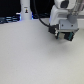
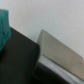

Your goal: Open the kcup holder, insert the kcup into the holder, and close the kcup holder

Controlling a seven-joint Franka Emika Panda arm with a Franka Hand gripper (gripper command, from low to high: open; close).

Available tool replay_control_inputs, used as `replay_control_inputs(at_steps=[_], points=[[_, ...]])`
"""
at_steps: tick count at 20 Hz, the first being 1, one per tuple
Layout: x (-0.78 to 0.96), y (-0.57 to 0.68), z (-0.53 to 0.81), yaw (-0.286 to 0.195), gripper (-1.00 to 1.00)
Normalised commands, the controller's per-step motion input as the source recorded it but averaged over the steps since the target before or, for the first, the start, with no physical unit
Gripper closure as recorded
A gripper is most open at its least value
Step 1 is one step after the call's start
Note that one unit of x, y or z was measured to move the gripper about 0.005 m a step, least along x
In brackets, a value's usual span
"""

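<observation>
One arm, one gripper, one tabletop: that is our count, and of pods or drawer units we can count none with certainty.

In the exterior view, nearest to us lies the white tabletop (image 1: pixel 30 60), filling everything from 3 o'clock round to 9 o'clock. Farther back, at about 1 o'clock from the picture's centre, the Panda arm (image 1: pixel 61 6) comes down from the upper edge. Its wrist is bent so that the gripper (image 1: pixel 64 36) points downward and hangs just above the table, tilted a little off vertical. Small green flecks (image 1: pixel 60 34) show at the dark fingers. They may be the kcup's green top, but the blur does not let us say so. Farthest off, at 11 o'clock, one white upright object (image 1: pixel 25 10) stands against a dark background with a bluish glow beside it.

The wrist view shows what the exterior view does not. It has one teal-green shape (image 2: pixel 4 25) at the frame's edge, one black mass (image 2: pixel 17 62) touching it, and one flat grey slab (image 2: pixel 60 50) just beside the black mass, all over a white surface. Whether the black mass belongs to the kcup holder we cannot tell.

Whether the jaws stand apart, together or clamped on something we cannot tell from either view.
</observation>
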Motion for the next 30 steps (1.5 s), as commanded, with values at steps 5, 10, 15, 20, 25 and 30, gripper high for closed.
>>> replay_control_inputs(at_steps=[5,10,15,20,25,30], points=[[-0.61,0.65,0.02,0.044,-1.00],[-0.78,0.63,0.00,0.021,-1.00],[-0.71,0.62,-0.02,0.032,-1.00],[-0.62,0.61,0.00,0.045,-1.00],[-0.49,0.50,0.10,0.031,-1.00],[0.00,0.38,0.77,0.012,-1.00]])
